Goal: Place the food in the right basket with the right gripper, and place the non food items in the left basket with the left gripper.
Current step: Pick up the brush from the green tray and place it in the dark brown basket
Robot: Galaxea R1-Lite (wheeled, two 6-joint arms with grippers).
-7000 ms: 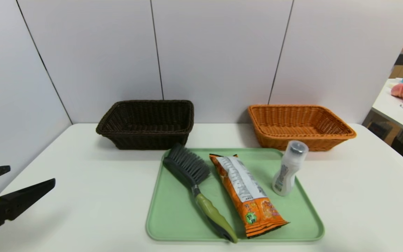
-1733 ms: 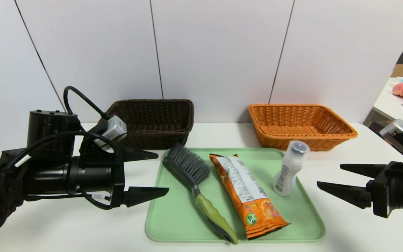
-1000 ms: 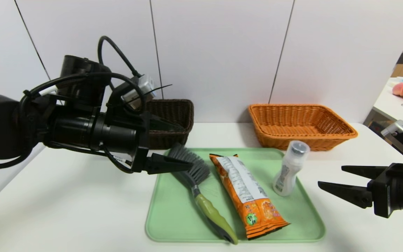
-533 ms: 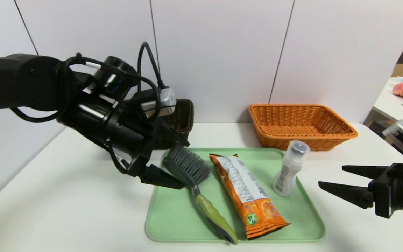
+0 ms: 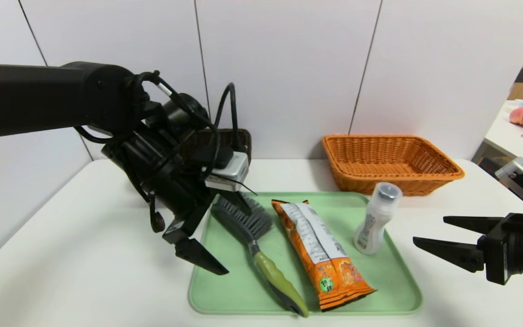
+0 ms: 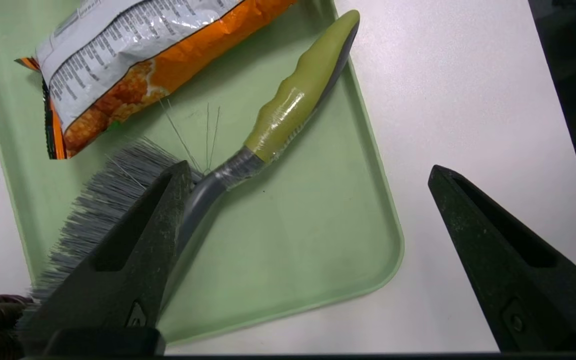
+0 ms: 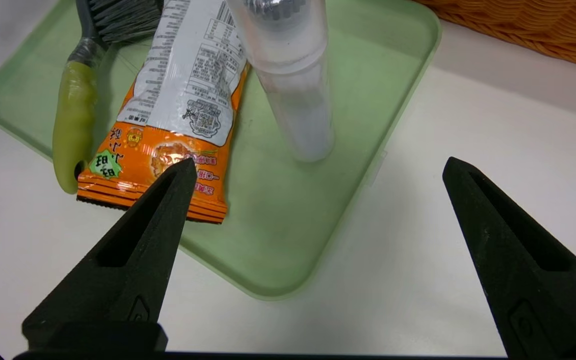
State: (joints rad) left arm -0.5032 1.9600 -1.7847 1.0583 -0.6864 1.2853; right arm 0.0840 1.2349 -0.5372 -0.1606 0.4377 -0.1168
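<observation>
The orange snack packet point(image 5: 320, 251) lies on a pale green tray point(image 5: 225, 290) between the scrub brush point(image 5: 254, 240) and the upright white bottle point(image 5: 376, 218). The left claw point(image 5: 234, 236), jaws apart, hangs over the brush; the right claw point(image 5: 434, 236), jaws apart, hovers right of the tray. On the white desk point(image 5: 84, 254), the dark basket point(image 5: 239, 141) and orange basket point(image 5: 391, 162) stand far, against white wall panels point(image 5: 288, 68).

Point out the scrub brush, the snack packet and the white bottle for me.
scrub brush point(image 5: 274, 274), head view, on the green handle.
snack packet point(image 5: 316, 238), head view, on the white label panel.
white bottle point(image 5: 371, 229), head view, on the lower body.
</observation>
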